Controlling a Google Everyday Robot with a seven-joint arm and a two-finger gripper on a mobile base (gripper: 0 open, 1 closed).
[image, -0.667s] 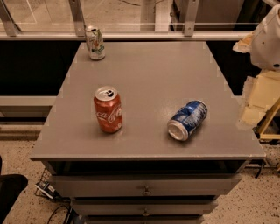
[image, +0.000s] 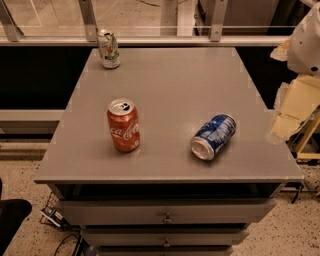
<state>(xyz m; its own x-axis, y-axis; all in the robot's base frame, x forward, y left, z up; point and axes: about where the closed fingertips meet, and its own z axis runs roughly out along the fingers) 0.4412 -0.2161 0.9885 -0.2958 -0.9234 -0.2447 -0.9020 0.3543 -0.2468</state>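
Observation:
My gripper (image: 286, 120) hangs at the right edge of the view, just off the right side of the grey table (image: 170, 85), cream-coloured below a white arm segment (image: 307, 42). It holds nothing that I can see. Nearest to it is a blue can (image: 213, 136) lying on its side near the table's front right, its silver end facing the front. A red Coca-Cola can (image: 123, 125) stands upright at the front left. A pale green and white can (image: 108, 48) stands upright at the far left corner.
The table has drawers (image: 167, 212) along its front. A glass railing (image: 150, 20) runs behind it. A yellow frame (image: 307, 137) stands to the right below the gripper. Cables (image: 60, 220) lie on the speckled floor at the lower left.

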